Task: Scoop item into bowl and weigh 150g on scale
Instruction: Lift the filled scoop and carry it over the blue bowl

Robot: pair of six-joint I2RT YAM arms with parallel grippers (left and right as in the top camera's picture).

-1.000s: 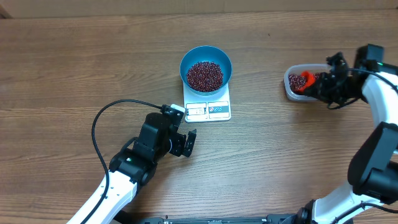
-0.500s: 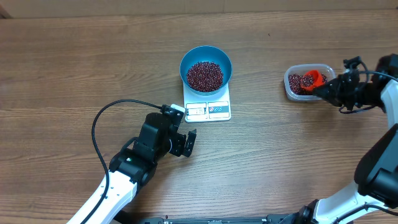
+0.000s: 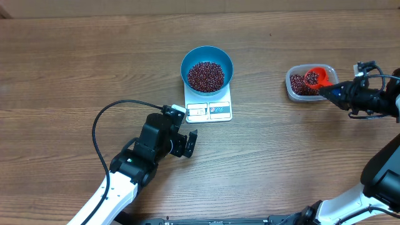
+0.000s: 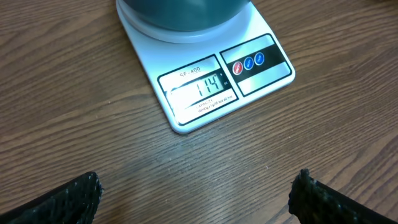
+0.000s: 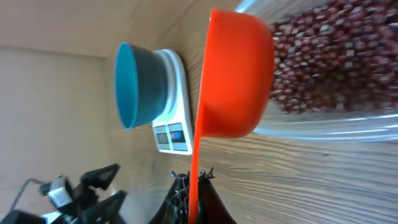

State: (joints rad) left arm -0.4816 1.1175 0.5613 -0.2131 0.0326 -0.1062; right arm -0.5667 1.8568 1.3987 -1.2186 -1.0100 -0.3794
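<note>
Materials: mostly plastic, on a wood table.
Table [image 3: 75, 69] is brown wood grain, matt. Scale [image 4: 205, 68] is smooth white plastic with a slight gloss and a shinier label panel. Bowl [image 3: 226, 62] is smooth blue plastic. Scoop [image 5: 239, 74] is glossy orange-red plastic. Tub [image 3: 290, 82], far right, is thin clear plastic. Beans [image 3: 206, 75] are maroon with a faint sheen. Left gripper [image 4: 196, 196]: fingers [image 4: 65, 200] are black with a rough, grainy face.

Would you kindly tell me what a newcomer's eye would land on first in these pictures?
The bright blue bowl, filled with dark red beans, sits on the white scale at the table's centre. To the right, the right claw is shut on a red scoop holding beans over a clear tub. In the left wrist view the scale's display reads 114.
</note>
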